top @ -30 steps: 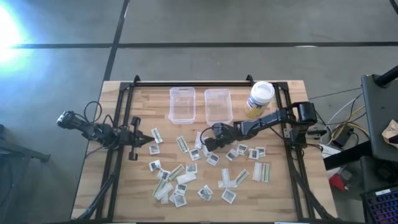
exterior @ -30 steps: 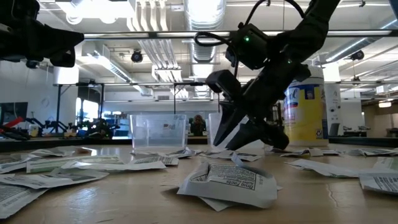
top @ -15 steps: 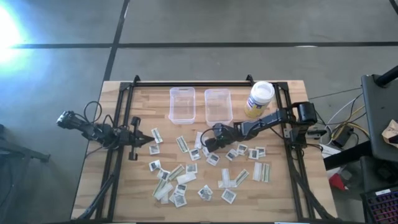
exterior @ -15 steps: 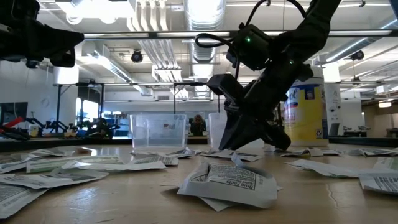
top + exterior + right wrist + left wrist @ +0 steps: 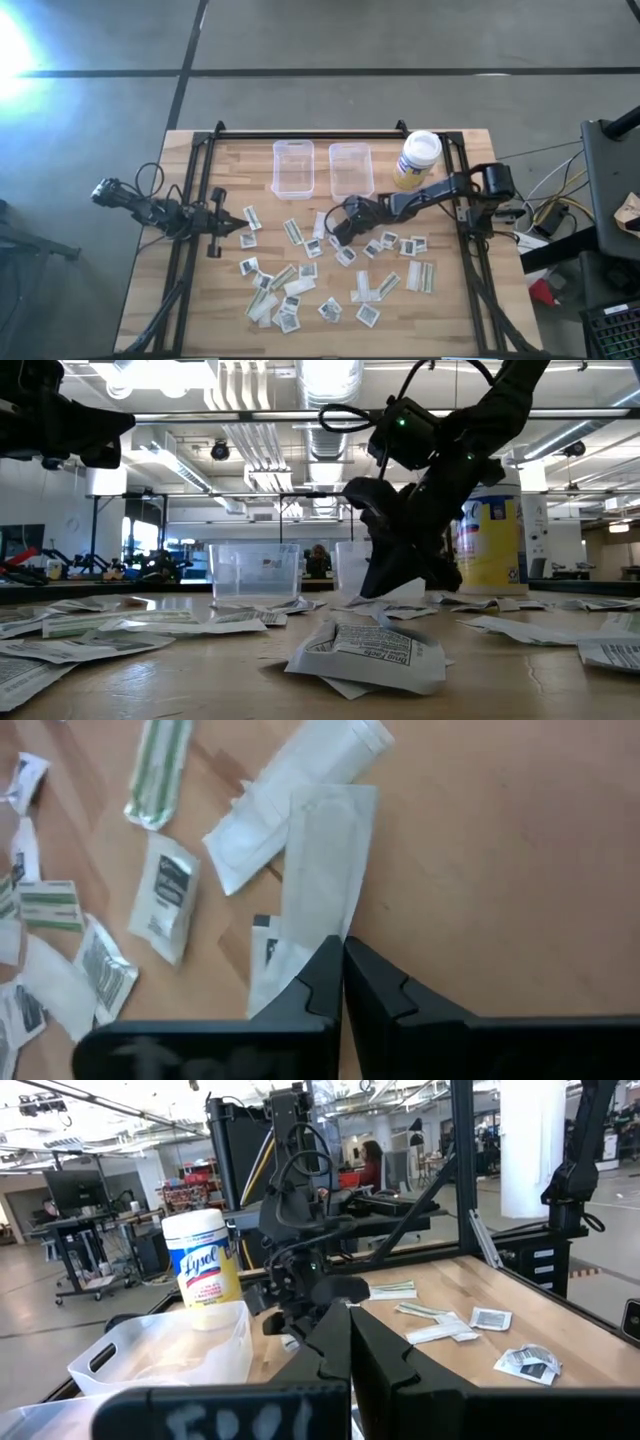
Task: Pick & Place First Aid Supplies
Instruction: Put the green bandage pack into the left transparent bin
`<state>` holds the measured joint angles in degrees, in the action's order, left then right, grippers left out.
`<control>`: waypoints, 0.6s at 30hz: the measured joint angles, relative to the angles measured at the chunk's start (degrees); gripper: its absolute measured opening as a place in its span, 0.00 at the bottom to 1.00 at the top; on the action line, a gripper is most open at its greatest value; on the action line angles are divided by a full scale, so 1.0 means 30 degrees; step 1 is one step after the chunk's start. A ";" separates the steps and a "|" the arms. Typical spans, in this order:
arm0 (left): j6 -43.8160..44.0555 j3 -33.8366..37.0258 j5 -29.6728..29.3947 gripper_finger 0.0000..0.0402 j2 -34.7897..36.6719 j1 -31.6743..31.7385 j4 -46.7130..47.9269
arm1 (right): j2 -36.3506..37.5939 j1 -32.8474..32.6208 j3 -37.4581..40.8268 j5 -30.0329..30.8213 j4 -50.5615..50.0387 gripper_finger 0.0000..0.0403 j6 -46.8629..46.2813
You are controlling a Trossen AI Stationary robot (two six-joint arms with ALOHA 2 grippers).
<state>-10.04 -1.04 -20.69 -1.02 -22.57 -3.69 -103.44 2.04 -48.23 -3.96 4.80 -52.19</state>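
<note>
Several first aid supplies lie scattered on the wooden table (image 5: 230, 300): square white packets with dark print (image 5: 341, 255) and long pale strips (image 5: 420, 275). My right gripper (image 5: 335, 232) slants down near the table's middle and is shut on a long pale strip (image 5: 325, 850). That strip also shows under the gripper in the low view (image 5: 405, 596). My left gripper (image 5: 246, 228) waits at the table's left side, level and shut on nothing, as its own view shows (image 5: 350, 1342). My right gripper pinches the strip's near end (image 5: 322, 925) between its two fingers. The fingers come slanting down from the table's right and lie along the strip. The strip reaches out ahead of the fingertips, its far end over another pale packet (image 5: 300, 770). The held end is raised a little.
Two clear bins (image 5: 293, 167) (image 5: 351, 170) stand at the far side, with a white-lidded yellow jar (image 5: 417, 158) to their right. Black frame rails (image 5: 190, 230) run along both table sides. Loose packets crowd the near middle (image 5: 285, 300).
My right gripper has shut on the pale strip and rolled a little about its own axis. The strip's held end has come up off the table.
</note>
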 joint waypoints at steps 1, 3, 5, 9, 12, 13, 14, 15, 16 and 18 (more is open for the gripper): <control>0.0142 -0.0007 0.0000 0.00 0.0000 -0.0003 -0.0014 | 0.0132 -0.0003 -0.0015 -0.0019 0.0081 0.02 0.0291; 0.0462 0.0001 0.0000 0.00 0.0000 0.0001 -0.0013 | 0.0341 -0.0015 -0.0016 -0.0063 0.0096 0.02 0.0868; 0.0731 0.0001 0.0000 0.00 -0.0026 0.0001 -0.0028 | 0.0528 -0.0022 -0.0022 -0.0069 0.0033 0.02 0.1331; 0.0907 0.0001 0.0000 0.00 -0.0083 -0.0001 -0.0039 | 0.1158 -0.0022 -0.0041 -0.0064 -0.0103 0.02 0.2114; 0.1541 0.0001 0.0000 0.00 -0.0095 0.0001 -0.0058 | 0.1424 -0.0029 -0.0058 -0.0084 -0.0107 0.02 0.2737; 0.1878 0.0001 0.0000 0.00 -0.0095 0.0001 -0.0065 | 0.1465 -0.0029 -0.0058 -0.0084 -0.0020 0.02 0.3074; 0.2257 0.0001 -0.0013 0.00 -0.0108 0.0001 -0.0065 | 0.1503 -0.0036 -0.0064 -0.0084 0.0056 0.02 0.3443; 0.2658 0.0001 -0.0101 0.00 -0.0109 0.0001 -0.0072 | 0.1525 -0.0058 -0.0066 -0.0084 0.0100 0.02 0.3831; 0.3125 0.0001 -0.0251 0.00 -0.0109 0.0001 -0.0072 | 0.1525 -0.0080 -0.0066 -0.0069 0.0088 0.02 0.4225; 0.4200 0.0001 -0.0641 0.00 -0.0109 0.0001 -0.0072 | 0.1369 -0.0172 -0.0066 0.0108 0.0198 0.02 0.4906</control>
<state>2.56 -1.04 -22.61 -1.34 -22.57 -3.90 -99.34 1.53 -48.42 -3.63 5.40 -37.47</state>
